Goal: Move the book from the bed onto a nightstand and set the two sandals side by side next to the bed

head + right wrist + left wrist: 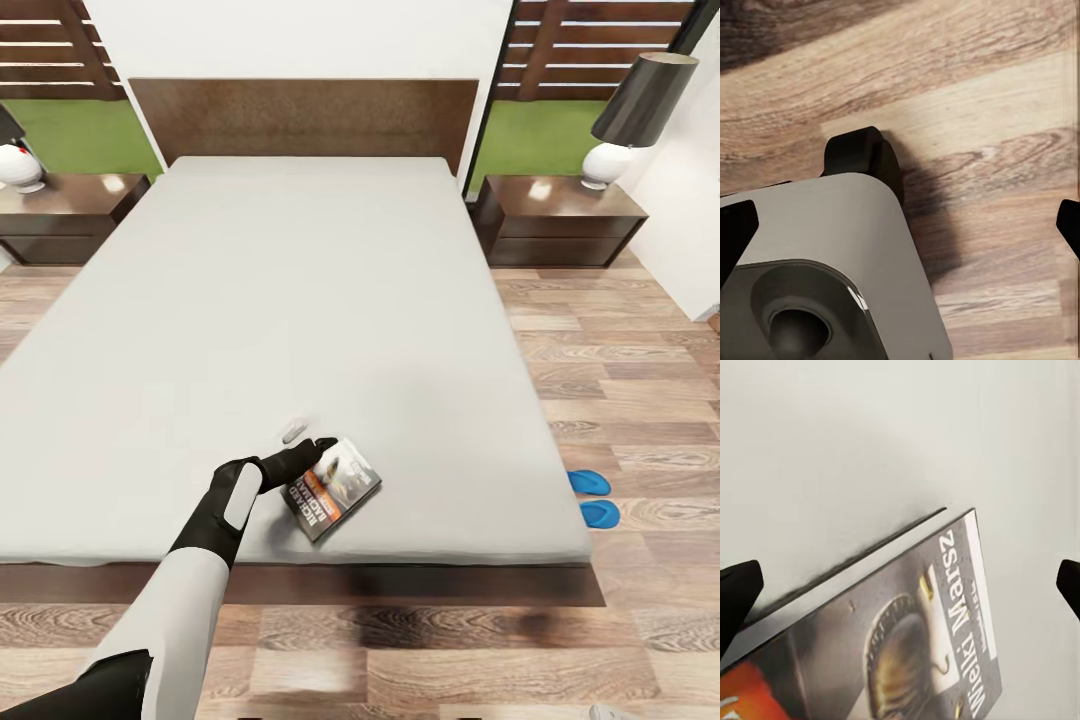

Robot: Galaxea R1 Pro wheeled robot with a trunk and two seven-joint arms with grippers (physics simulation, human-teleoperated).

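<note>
Left end effector (318, 447) apparently over book (333, 487)

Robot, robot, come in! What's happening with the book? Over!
Left gripper open at the book, near the bed foot edge. Right gripper open over floor. Sandals beside bed, nothing blocking.

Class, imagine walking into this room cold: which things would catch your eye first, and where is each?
The big pale bed dominates the room, a dark nightstand on each side. Near its foot edge lies a dark book, with the left gripper open right at it. Two bright blue sandals lie on the wood floor beside the bed.
</note>
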